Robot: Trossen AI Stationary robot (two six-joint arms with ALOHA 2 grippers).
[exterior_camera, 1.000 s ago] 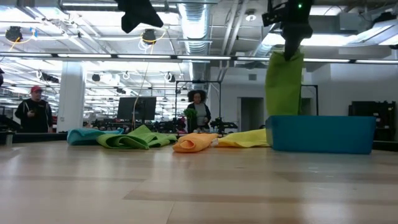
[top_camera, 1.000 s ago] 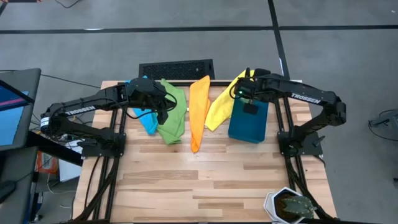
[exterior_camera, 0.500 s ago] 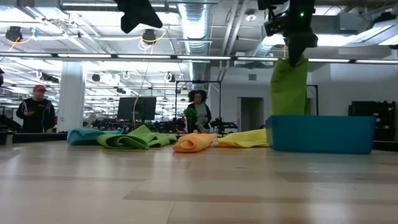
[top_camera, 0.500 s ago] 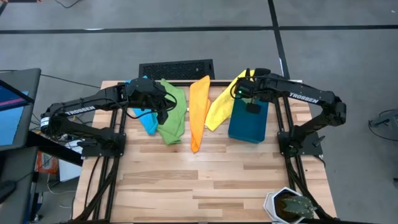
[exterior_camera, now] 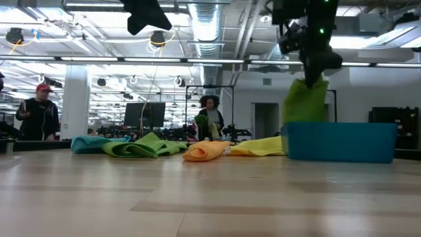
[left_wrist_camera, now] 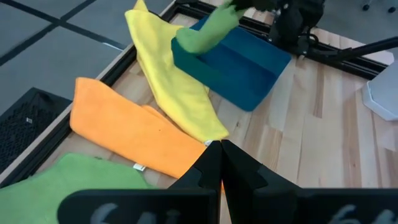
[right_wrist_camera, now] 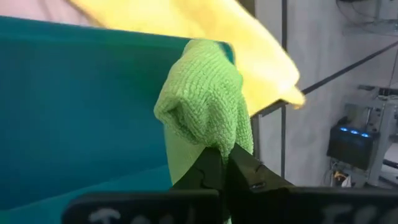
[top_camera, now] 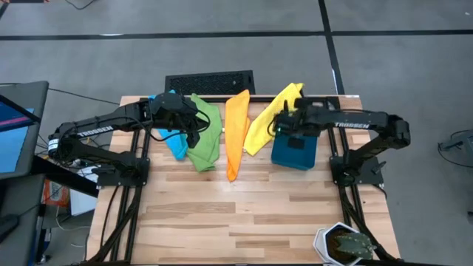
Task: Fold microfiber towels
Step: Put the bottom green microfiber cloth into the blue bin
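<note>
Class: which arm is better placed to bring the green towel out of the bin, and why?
The right arm: its gripper is shut on the green towel above the teal bin. The left gripper hovers over the far towels, holding nothing.

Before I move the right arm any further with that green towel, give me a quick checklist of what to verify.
1. Grip: right gripper pinches the green towel shut. Ok.
2. Towel clear of the teal bin: its lower end hangs behind the bin wall in the low view. Not ok.
3. Yellow towel clear of the bin: it lies against the bin's edge. Cannot tell.
4. Left gripper away: it hangs over the towels at the table's left. Ok.
5. Bare tabletop in front. Ok.
</note>
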